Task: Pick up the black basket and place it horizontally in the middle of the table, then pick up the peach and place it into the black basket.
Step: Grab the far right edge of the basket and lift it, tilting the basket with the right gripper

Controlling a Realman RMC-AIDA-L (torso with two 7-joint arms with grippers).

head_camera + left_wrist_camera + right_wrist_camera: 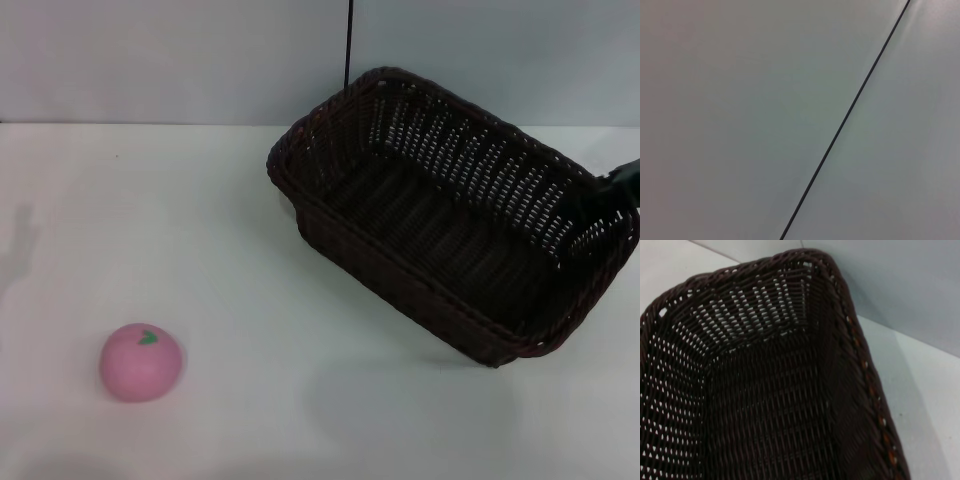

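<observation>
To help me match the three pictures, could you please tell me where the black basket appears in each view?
Head view: the black basket sits right of centre, angled, its right end at the picture's edge.
Left wrist view: not in it; only pale wall shows.
Right wrist view: its inside fills most of the picture.
Shared landmark: its braided rim.

Plain pale grey-white wall (170, 60) behind the work surface, split by a thin dark vertical seam (349, 40). Left wrist view shows only the same wall with the seam (845, 117) running diagonally. Even, soft light; faint shadows on the white surface.
</observation>
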